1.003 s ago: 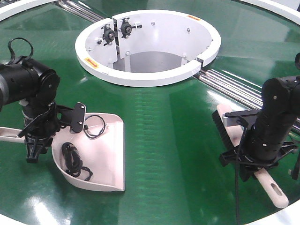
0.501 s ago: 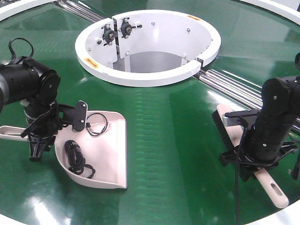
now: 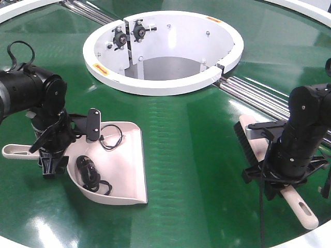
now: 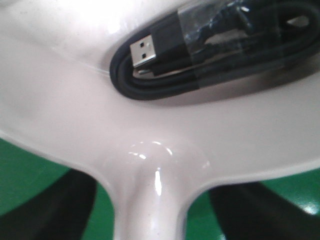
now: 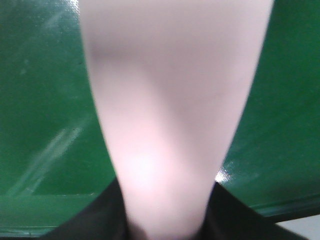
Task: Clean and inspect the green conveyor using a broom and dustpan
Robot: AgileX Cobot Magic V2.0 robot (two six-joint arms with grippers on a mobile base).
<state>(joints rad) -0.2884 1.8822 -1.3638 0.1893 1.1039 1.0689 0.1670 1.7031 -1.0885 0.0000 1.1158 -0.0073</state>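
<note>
The green conveyor (image 3: 191, 144) fills the view, with its white central ring (image 3: 103, 70) and steel rollers (image 3: 258, 94). The beige-pink dustpan (image 3: 124, 170) lies on the belt at the left, mouth towards the lower right. My left gripper (image 3: 51, 161) is open around its handle (image 4: 155, 200), black fingers (image 4: 60, 205) on both sides. A coiled black USB cable (image 4: 200, 55) lies in the pan. The broom (image 3: 247, 135) lies at the right, bristles to the left. My right gripper (image 3: 282, 178) is shut on its handle (image 5: 170, 100).
A small black block with a thin looped cable (image 3: 94, 125) rests at the pan's back rim. The conveyor's white outer rim (image 3: 320, 240) runs along the lower right, close to the broom's handle end (image 3: 306, 214). The ring's opening drops away behind.
My left arm has slid the dustpan to the right and a little farther away, turning its mouth slightly; the cables moved with it. The right arm and broom have not moved.
</note>
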